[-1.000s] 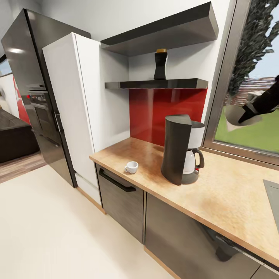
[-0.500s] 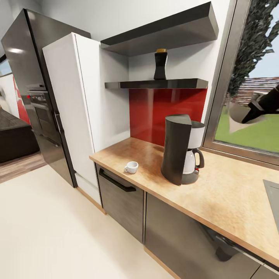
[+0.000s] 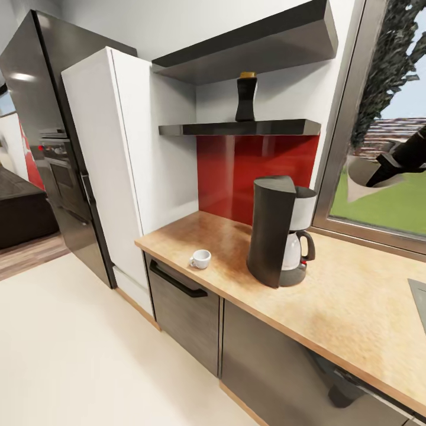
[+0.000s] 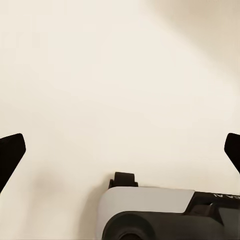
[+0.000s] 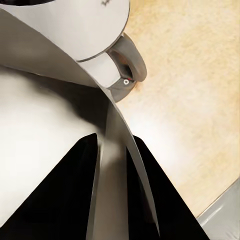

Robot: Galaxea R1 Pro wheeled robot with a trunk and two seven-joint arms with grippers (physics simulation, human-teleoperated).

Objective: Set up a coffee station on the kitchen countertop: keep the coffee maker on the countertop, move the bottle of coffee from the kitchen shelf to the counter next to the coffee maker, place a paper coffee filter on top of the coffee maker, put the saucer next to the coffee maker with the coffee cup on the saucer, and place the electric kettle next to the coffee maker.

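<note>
My right gripper [image 3: 383, 170] hangs high at the right, in front of the window, shut on the paper coffee filter [image 3: 361, 175], a pale grey-white cone. In the right wrist view the filter [image 5: 50, 115] is pinched between the dark fingers [image 5: 65, 200], above the coffee maker [image 5: 100, 25]. The coffee maker [image 3: 277, 234] stands on the kitchen countertop [image 3: 343, 296]. A white coffee cup [image 3: 200, 258] sits to its left near the front edge. The bottle of coffee [image 3: 246, 97] stands on the black kitchen shelf [image 3: 236, 128]. My left gripper [image 4: 122, 150] is open over pale floor.
A white tall cabinet [image 3: 112, 148] closes the counter's left end, with a dark fridge [image 3: 41, 77] beyond. A thick dark overhead unit [image 3: 248, 50] hangs above the shelf. A grey inset [image 3: 419, 296] lies in the counter at the far right. Cream floor [image 3: 71, 355] spreads to the left.
The right gripper with the filter has risen a little. The head view has shifted slightly, so everything sits marginally differently in the picture.
</note>
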